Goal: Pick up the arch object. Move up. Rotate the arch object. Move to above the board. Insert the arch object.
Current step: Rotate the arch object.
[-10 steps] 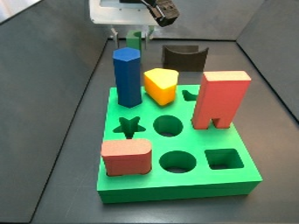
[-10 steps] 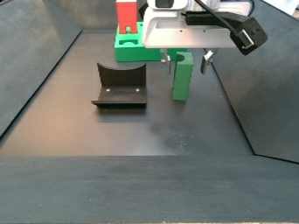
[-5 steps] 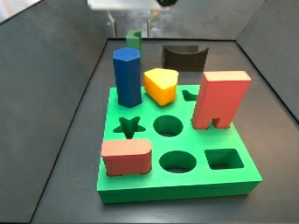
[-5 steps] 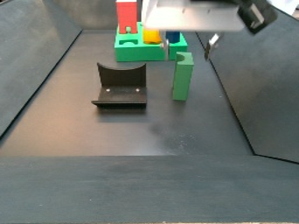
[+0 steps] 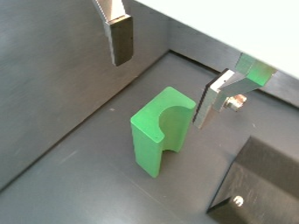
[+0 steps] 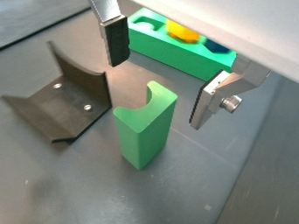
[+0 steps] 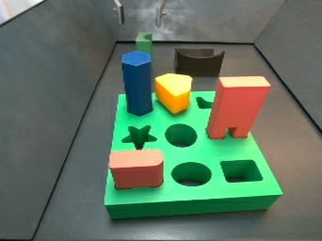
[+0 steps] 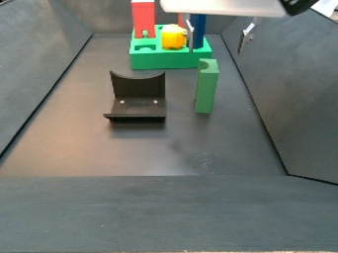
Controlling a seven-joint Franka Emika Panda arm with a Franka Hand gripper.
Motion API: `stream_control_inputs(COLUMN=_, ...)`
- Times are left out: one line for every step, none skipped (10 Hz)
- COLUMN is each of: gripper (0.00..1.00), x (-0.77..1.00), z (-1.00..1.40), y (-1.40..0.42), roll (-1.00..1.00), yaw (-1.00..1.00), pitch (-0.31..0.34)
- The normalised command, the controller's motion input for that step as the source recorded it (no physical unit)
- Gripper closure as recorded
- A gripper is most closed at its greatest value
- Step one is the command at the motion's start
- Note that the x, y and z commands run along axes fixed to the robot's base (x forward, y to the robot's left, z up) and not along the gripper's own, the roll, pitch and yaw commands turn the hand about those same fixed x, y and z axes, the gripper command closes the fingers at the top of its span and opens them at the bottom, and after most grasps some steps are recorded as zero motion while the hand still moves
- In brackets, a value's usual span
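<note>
The arch object is a green block with a curved notch in its top, standing upright on the dark floor; it also shows in a wrist view and in both side views. My gripper is open and empty, well above the arch, with its fingers spread to either side of it and not touching. In one side view only the fingertips show at the top edge. The green board lies apart from the arch.
The dark fixture stands beside the arch. On the board stand a blue prism, a yellow piece, a tall red block and a salmon block. Dark walls ring the floor.
My gripper has risen from around the top of the arch to well above it, empty. The arch stays standing where it was.
</note>
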Motion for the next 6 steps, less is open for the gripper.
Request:
stream_control_inputs(gripper=0.00, x=0.04, z=-0.08, y=0.05, roll=0.00, yaw=-1.00, pitch=0.002)
stream_control_inputs(gripper=0.00, x=0.03, z=-0.06, y=0.04, roll=0.01, yaw=-1.00, pitch=0.000)
stream_control_inputs(gripper=0.00, x=0.03, z=-0.05, y=0.03, roll=0.01, yaw=-1.00, pitch=-0.001)
stream_control_inputs(gripper=0.00, x=0.03, z=-0.04, y=0.03, roll=0.01, yaw=-1.00, pitch=-0.001)
stream_control_inputs(gripper=0.00, x=0.03, z=-0.04, y=0.03, roll=0.01, yaw=-1.00, pitch=-0.002)
stream_control_inputs(gripper=0.00, x=0.03, z=-0.03, y=0.03, roll=0.01, yaw=-1.00, pitch=-0.002)
